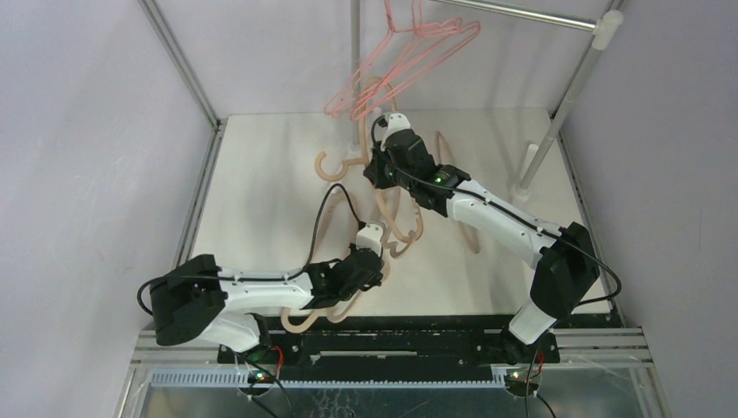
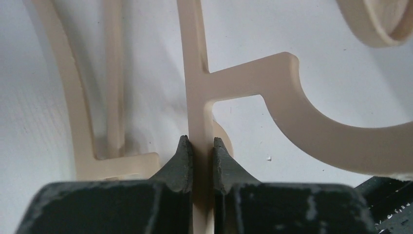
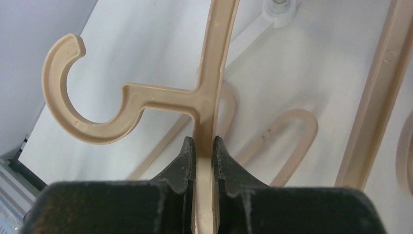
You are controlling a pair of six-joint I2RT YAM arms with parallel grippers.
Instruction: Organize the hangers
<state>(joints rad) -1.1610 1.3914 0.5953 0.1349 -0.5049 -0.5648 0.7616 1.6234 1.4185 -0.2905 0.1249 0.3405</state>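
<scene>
Several thin pink-red wire hangers [image 1: 409, 57] hang from the rack bar at the top. My right gripper [image 1: 380, 165] is shut on the neck of a beige hanger [image 3: 210, 73], lifted above the table, its hook [image 1: 335, 168] pointing left; the hook also shows in the right wrist view [image 3: 87, 124]. My left gripper [image 1: 372, 254] is shut on the neck of another beige hanger [image 2: 198, 92], low over the table, its hook [image 2: 311, 129] curving right. In the wrist views, both the left gripper [image 2: 202, 146] and the right gripper [image 3: 204, 146] pinch the flat bar between their fingers.
More beige hangers [image 1: 472, 237] lie on the white table [image 1: 261, 192] between and behind the arms. A vertical rack pole [image 1: 355, 52] stands at the back centre, a horizontal bar [image 1: 522, 13] runs above, and a slanted pole [image 1: 566, 104] ends in a white foot [image 1: 528, 165].
</scene>
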